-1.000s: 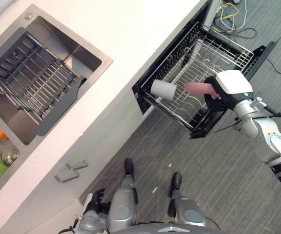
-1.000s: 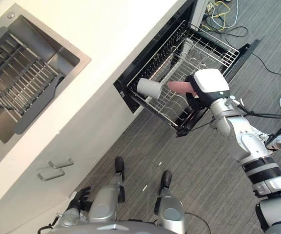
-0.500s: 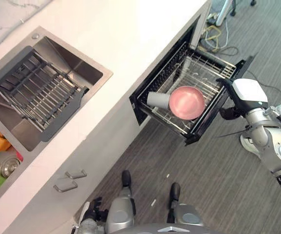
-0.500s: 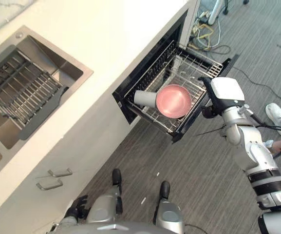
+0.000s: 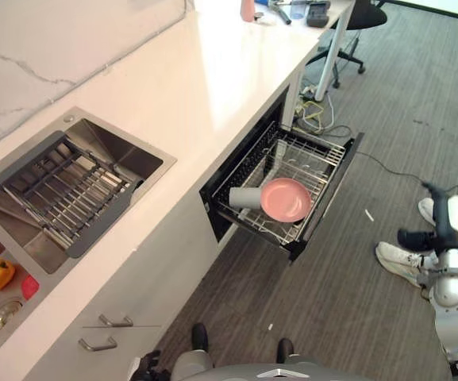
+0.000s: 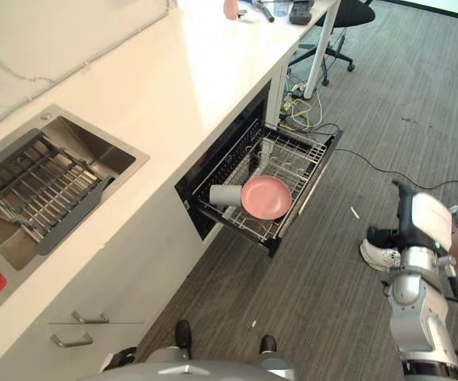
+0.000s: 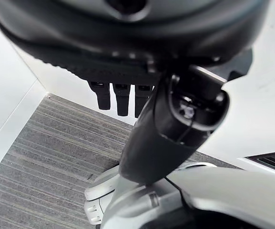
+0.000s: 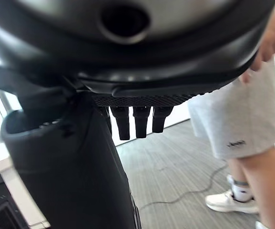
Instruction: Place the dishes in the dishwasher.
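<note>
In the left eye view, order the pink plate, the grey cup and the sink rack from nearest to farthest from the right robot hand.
1. Pink plate, in the open dishwasher rack, nearest the right robot hand.
2. Grey cup, lying just beyond the plate.
3. Sink rack, far off in the sink on the left.

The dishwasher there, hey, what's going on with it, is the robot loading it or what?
It looks like loading. The dishwasher rack is pulled out from under the counter, and a pink plate lies in it beside a pale cup on its side. Neither hand holds anything: the right hand hangs with straight fingers away from the rack, near a person in grey shorts, and the left hand is open and low by the cabinet front. The sink's drying rack holds no dishes.
</note>
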